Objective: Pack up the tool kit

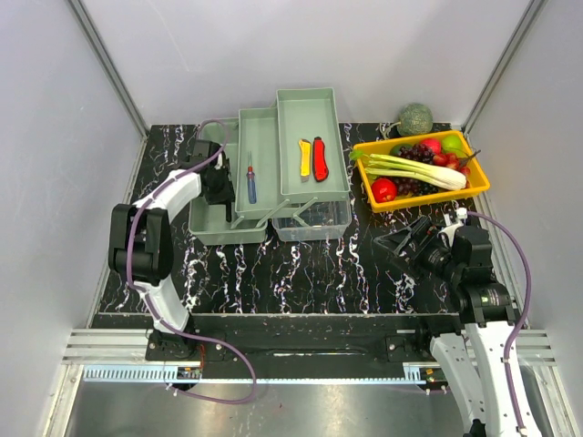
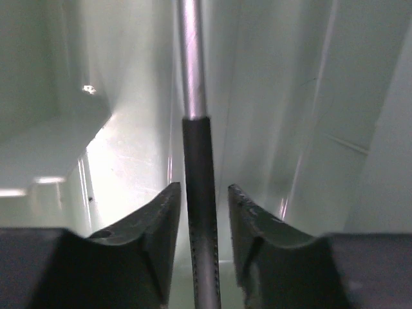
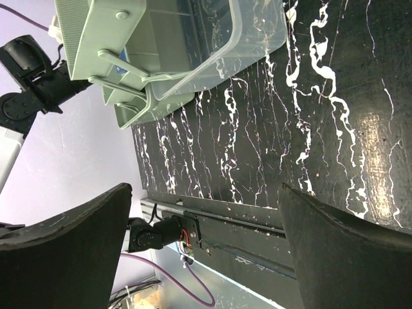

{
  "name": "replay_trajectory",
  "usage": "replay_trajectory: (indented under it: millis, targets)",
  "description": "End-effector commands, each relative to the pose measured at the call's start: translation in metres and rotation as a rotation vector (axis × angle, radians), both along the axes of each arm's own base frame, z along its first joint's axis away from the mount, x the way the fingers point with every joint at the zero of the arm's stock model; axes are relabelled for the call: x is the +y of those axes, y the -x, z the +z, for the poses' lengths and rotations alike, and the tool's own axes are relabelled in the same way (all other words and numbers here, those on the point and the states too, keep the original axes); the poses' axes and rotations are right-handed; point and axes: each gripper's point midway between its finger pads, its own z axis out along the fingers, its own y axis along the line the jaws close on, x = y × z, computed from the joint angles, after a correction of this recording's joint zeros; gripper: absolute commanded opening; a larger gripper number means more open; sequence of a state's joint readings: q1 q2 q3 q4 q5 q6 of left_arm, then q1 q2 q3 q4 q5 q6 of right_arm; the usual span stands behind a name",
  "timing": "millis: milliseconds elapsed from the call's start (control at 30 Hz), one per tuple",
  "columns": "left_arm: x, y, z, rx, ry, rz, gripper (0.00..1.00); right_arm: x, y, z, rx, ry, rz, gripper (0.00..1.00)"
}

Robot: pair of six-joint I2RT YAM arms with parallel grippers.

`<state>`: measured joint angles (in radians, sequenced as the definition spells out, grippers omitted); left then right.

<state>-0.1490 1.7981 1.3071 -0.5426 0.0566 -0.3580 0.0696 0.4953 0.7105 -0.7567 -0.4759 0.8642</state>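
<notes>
My overhead camera sits above and behind the arm bases. It looks down and forward over the whole table, from far enough back to take in all four edges. My left wrist camera is very close inside the toolbox, facing its pale green walls. My right wrist camera is rolled sideways and sits low near the table's right edge, looking across the black top. With the overhead view it shares the toolbox, the left arm and the near edge's rail.
</notes>
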Motion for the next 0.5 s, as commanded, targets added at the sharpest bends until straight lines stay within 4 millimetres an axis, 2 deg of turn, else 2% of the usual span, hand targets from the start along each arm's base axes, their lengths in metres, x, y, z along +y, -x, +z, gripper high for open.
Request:
replay_trajectory:
  millis: [0,100,167,367,467]
  targets:
    - [-0.001,-0.028,0.032,-0.157,0.028,0.030,0.45,-0.002,-0.004,-0.004,0.012,0.013,-0.018,0.99]
    - [0.001,-0.028,0.050,-0.194,0.026,0.044,0.52,-0.002,-0.005,-0.003,0.012,0.010,-0.018,0.99]
    - [0.002,-0.028,0.067,-0.234,0.030,0.046,0.53,-0.002,-0.004,-0.003,0.012,0.009,-0.017,0.99]
    - [0.005,-0.014,0.128,-0.347,0.050,0.060,0.49,-0.007,-0.005,-0.014,0.051,0.015,-0.062,0.99]
    - [0.009,-0.003,0.158,-0.401,0.052,0.075,0.48,-0.019,-0.007,-0.024,0.091,0.052,-0.135,0.99]
